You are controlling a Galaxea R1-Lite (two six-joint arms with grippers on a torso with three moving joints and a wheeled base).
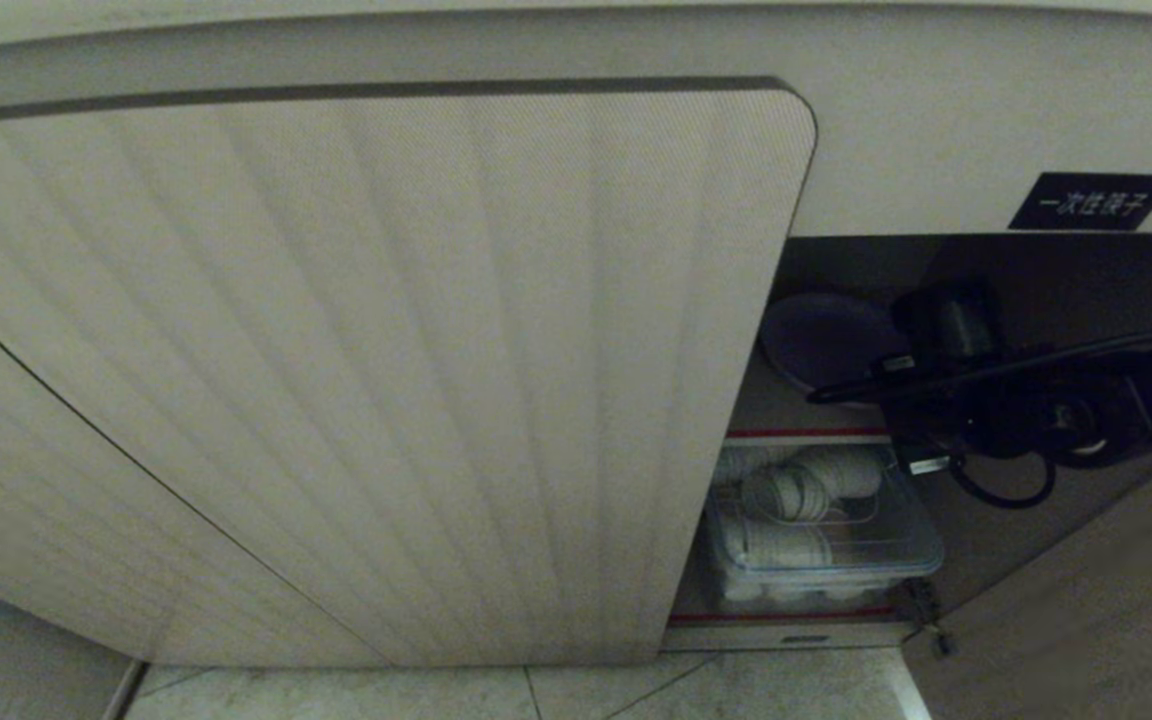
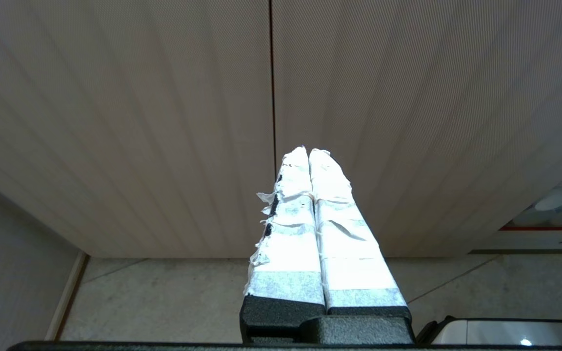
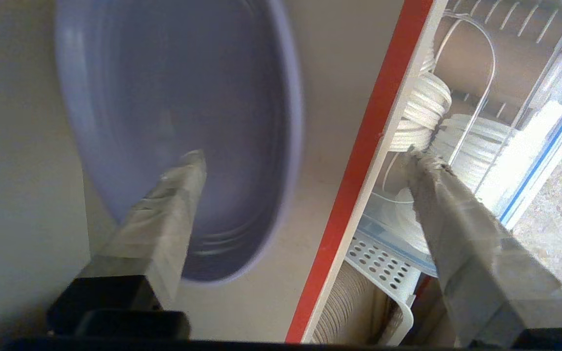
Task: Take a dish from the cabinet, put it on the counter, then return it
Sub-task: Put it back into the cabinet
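Dish [image 3: 164,97] lies flat on the upper shelf [image 3: 320,122] inside the cabinet [image 1: 386,350], released — right gripper [image 3: 305,161] spread wide and empty, one finger [image 3: 164,214] over the plate — so withdraw straight back, clearing the red shelf edge [image 3: 359,165].

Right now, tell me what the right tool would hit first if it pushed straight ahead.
Probably the purple plate lying on the cabinet shelf. The right tool stands open, one finger over the plate, the other past the red shelf edge. Depth is unclear.
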